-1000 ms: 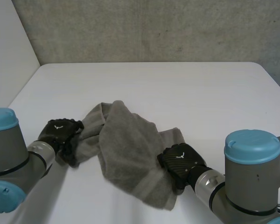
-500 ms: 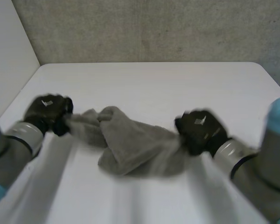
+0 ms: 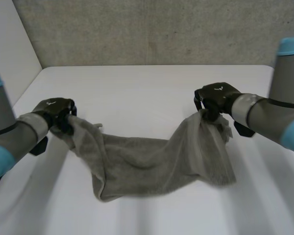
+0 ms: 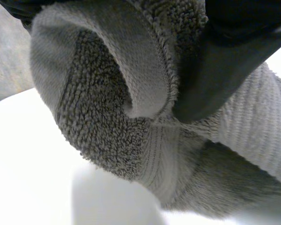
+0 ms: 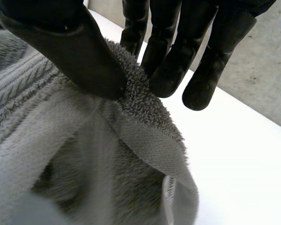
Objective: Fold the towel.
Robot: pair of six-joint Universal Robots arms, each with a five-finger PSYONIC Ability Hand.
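Observation:
A grey towel [image 3: 142, 164] hangs stretched between my two hands above the white table [image 3: 147, 88], sagging in the middle. My left hand [image 3: 54, 113] is shut on the towel's left end; in the left wrist view its thumb [image 4: 225, 70] presses the bunched towel [image 4: 107, 93]. My right hand [image 3: 216, 99] is shut on the towel's right end. In the right wrist view its thumb [image 5: 75, 51] and fingers [image 5: 173, 61] pinch a corner of the towel [image 5: 84, 154].
A rough grey wall [image 3: 157, 29] stands behind the table's far edge. A pale panel [image 3: 10, 54] borders the table at the left. Bare tabletop lies beyond and in front of the towel.
Both hands closed on the towel's ends, rose and moved apart. The crumpled towel was pulled out into a hanging span.

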